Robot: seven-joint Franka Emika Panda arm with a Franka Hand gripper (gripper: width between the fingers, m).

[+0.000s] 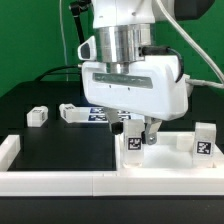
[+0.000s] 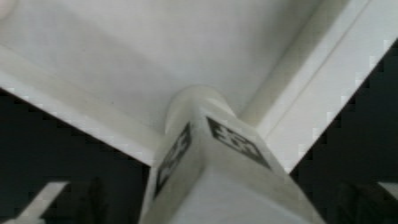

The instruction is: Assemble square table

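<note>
The square table slab lies rim-up at the exterior view's right. One white tagged leg stands on its right part. My gripper is open around another tagged leg, which stands upright at the slab's left corner. In the wrist view this leg points into a rimmed corner of the slab, between my gripper's dark fingers. The leg rests on the slab. Two more legs lie on the black table at the left.
The marker board lies behind the gripper on the black table. A low white border rail runs along the front and turns up the left side. A green backdrop stands behind.
</note>
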